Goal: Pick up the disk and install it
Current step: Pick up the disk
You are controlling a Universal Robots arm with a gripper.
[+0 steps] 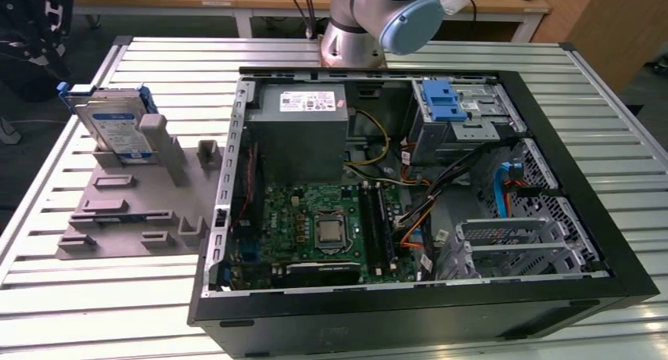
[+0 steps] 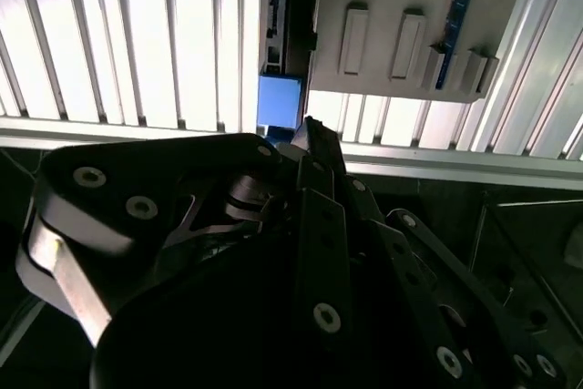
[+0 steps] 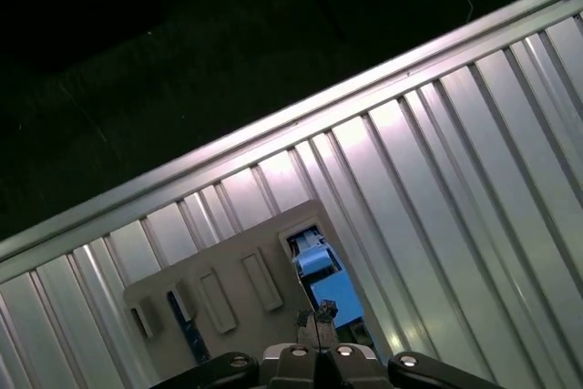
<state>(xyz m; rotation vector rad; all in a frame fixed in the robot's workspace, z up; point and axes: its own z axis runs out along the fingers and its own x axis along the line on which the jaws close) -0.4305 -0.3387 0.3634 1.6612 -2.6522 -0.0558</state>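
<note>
The disk (image 1: 113,125) stands upright on its edge in a grey holder (image 1: 136,211) at the exterior view's left, silver with a white-and-blue label and a blue frame. In both wrist views I look down on its blue edge (image 3: 314,266) (image 2: 280,102) in the holder's slot. My gripper (image 3: 317,321) (image 2: 310,127) hangs well above that end of the holder, apart from the disk. Its fingertips meet, shut on nothing.
An open black computer case (image 1: 418,313) lies on the slatted metal table (image 1: 105,297) to the exterior view's right of the holder. Inside it are a grey power supply (image 1: 303,129), a green board, cables and a drive bay with a blue latch (image 1: 443,102). The arm's base (image 1: 355,31) stands behind the case.
</note>
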